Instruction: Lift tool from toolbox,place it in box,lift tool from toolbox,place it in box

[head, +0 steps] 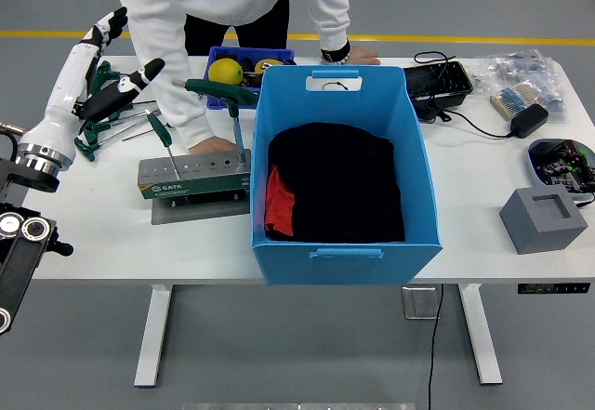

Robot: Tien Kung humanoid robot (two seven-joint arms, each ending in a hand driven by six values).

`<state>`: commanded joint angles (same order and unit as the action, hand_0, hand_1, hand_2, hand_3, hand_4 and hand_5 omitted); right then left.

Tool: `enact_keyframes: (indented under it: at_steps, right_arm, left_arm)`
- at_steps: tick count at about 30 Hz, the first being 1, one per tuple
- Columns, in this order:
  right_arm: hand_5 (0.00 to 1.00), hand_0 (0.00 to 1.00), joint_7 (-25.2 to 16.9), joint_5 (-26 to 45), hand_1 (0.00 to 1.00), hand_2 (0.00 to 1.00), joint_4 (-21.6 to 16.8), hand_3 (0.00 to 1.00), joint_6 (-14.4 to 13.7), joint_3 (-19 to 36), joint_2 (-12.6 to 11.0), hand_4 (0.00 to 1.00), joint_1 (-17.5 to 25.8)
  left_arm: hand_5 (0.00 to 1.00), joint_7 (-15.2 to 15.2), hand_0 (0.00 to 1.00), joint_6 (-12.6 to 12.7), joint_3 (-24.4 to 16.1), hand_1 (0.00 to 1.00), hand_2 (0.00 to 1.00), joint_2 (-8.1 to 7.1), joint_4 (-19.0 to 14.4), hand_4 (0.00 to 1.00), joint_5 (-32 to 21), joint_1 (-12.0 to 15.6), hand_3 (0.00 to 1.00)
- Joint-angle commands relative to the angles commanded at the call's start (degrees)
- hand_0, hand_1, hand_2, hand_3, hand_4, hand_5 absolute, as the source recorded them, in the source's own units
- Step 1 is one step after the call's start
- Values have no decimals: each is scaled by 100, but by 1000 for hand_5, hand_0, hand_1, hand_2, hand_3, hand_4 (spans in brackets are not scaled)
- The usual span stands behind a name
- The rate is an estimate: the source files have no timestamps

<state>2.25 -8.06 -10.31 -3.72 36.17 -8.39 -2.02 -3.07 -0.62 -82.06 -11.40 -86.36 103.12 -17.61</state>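
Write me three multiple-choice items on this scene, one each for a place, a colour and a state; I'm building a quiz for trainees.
1. Where does the tool holder stand?
A. left of the blue box
B. inside it
C. right of it

2. What colour are the tool handles?
A. red
B. green
C. yellow

3. How is the left hand?
A. gripping a tool
B. flat on the table
C. raised, fingers spread, empty

Key: 1 A, it sits beside the box's left wall; 2 B, the T-handles are green; 3 C, it holds nothing.
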Motion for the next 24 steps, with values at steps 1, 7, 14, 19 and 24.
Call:
enact_keyframes:
  at_steps: [1, 7, 14, 19, 24]
  right_arm:
    - [801, 799, 2, 2, 817, 844, 0, 753, -1, -4, -1, 932, 1]
    - [800, 799, 25, -67, 817, 842, 0, 752, -11, 19, -6, 932, 6]
    - [800, 798, 37, -76, 818, 842, 0, 753, -21, -6, -12, 933, 7]
    - [800, 800, 40, -70, 818, 841, 0, 751, -19, -37, -20, 933, 4]
    - [800, 800, 34, -22, 818, 841, 0, 751, -31, -80, -25, 933, -24]
  left_arm:
    - [561, 90, 998, -112, 148, 998, 998, -80, -19, 998, 223, -148, 998]
    - [547, 609, 998, -752, 946, 998, 998, -306, 63, 998, 1637, -984, 998]
    - [541, 943, 998, -1060, 1660, 998, 998, -289, 559, 998, 2195, -1652, 998]
    - [547, 1016, 956, -1097, 1874, 968, 951, -198, 1051, 998, 2403, -1976, 988]
    - [547, 1077, 956, -1055, 2155, 968, 951, -123, 1558, 998, 2479, -2318, 988]
